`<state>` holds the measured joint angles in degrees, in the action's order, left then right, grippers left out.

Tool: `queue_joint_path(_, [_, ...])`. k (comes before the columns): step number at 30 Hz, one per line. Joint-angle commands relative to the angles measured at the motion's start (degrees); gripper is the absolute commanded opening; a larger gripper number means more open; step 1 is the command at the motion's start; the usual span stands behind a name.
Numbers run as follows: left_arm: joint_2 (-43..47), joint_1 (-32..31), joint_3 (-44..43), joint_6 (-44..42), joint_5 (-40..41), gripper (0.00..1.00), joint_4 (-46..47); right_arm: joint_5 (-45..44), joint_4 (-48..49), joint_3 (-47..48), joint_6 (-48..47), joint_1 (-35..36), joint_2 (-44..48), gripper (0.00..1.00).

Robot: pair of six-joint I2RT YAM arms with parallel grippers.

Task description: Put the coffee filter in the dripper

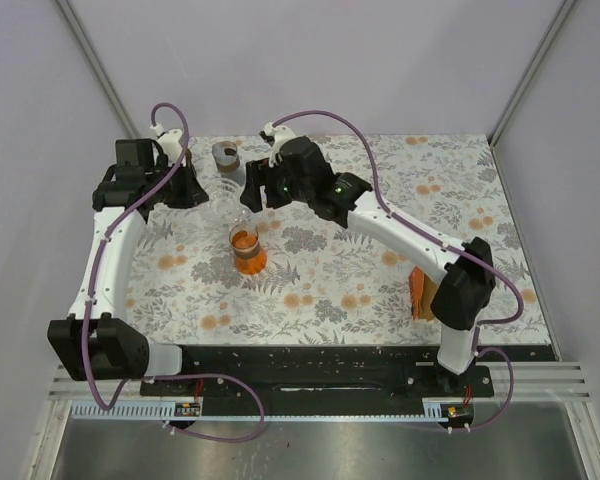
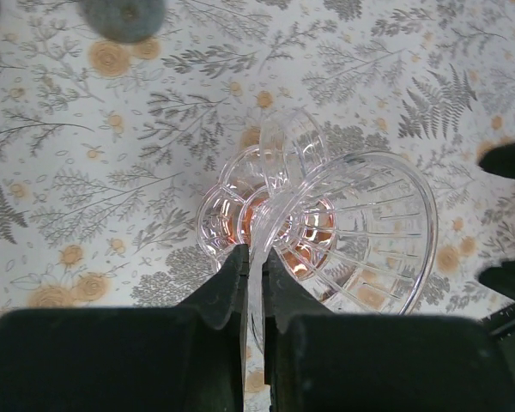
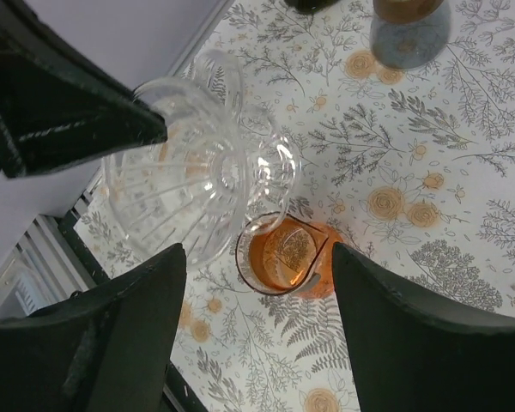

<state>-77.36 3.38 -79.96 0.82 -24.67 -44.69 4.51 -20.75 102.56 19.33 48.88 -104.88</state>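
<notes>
At the centre of the top view: the clear glass dripper (image 1: 234,203) hangs over the carafe (image 1: 247,250) of orange liquid, between the two grippers.
Left gripper (image 1: 216,196): reaches in from the upper left and meets the dripper's side.
Right gripper (image 1: 249,192): comes in from the right and sits just beside the dripper.
Cup (image 1: 226,155): small, with dark contents, upright on the floral desk (image 1: 330,285) at upper centre, beyond the dripper.
Orange-brown piece (image 1: 418,292): lies at the right of the desk, partly hidden behind the right arm. I cannot tell what it is.

Left wrist view, jaws: narrow, pinched on the thin glass rim of the dripper. The two black fingers (image 2: 227,292) rise from the bottom edge.
Dripper: tipped on its side, with the ribbed cone to the right of centre and its ringed base at centre.
Carafe: an orange glow seen through the glass, underneath.
Cup: a blurred grey shape at the top left edge.

Right wrist view, jaws: wide apart, with one dark finger (image 3: 133,330) at lower left and the other at lower right, holding nothing.
Carafe: on the desk, low in the frame between those fingers.
Dripper: tilted, up and left of the carafe, with the left gripper's dark body at its upper left.
Cup: at the top edge, right of centre.
</notes>
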Motion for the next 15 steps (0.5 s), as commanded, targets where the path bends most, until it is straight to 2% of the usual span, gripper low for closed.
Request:
queue_joint_path(1, [3.88,-1.53,0.16,1.46,-4.25,0.0,1.09,-2.14,2.38,5.18,3.34,0.42,-3.22,0.75])
queue_joint_path(5, [5.29,-2.58,-0.02,1.64,-5.04,0.0,1.18,0.67,2.3,5.72,4.22,0.6,-5.24,0.67])
queue_joint_path(12, [5.21,-4.69,0.77,2.43,-7.06,0.0,2.5,4.89,2.91,6.68,3.87,0.6,-6.83,0.15])
queue_joint_path(15, [4.77,-5.05,0.95,1.99,-7.76,0.0,2.59,5.51,2.21,6.6,2.3,0.6,-6.48,0.0])
